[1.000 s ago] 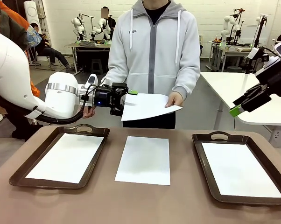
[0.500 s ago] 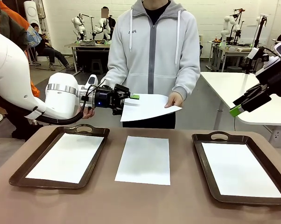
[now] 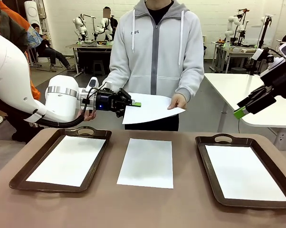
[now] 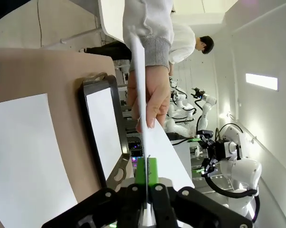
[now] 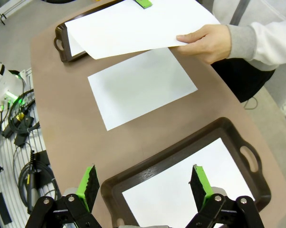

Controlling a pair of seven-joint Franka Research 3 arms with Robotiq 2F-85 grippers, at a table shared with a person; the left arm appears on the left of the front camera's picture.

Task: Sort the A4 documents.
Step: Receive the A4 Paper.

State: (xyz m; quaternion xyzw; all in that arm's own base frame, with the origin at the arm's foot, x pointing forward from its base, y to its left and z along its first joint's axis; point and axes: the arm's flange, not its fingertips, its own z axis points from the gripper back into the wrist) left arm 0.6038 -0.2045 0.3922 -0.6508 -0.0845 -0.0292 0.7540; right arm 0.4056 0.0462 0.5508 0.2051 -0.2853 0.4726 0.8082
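Observation:
A person's hand (image 3: pixel 177 101) holds one white A4 sheet (image 3: pixel 152 108) in the air above the table's far edge. My left gripper (image 3: pixel 133 104) is shut on that sheet's left edge. In the left wrist view its fingers (image 4: pixel 147 176) pinch the sheet (image 4: pixel 139 71) edge-on. A second sheet (image 3: pixel 146 162) lies flat on the table between the trays. One more sheet (image 3: pixel 69 159) lies in the left tray and another (image 3: pixel 243 171) in the right tray. My right gripper (image 3: pixel 241 110) hangs open at the right, above the right tray (image 5: pixel 214 130), with nothing between its fingers (image 5: pixel 90 183).
Two dark brown handled trays stand on the brown table, the left tray (image 3: pixel 19 178) and the right tray (image 3: pixel 204 164). The person stands at the far side, in the middle. A white table (image 3: pixel 238 88) stands behind on the right.
My left gripper's fingers have shut on the left edge of the sheet the person holds; a second ago they stood apart around it. The right arm has not moved.

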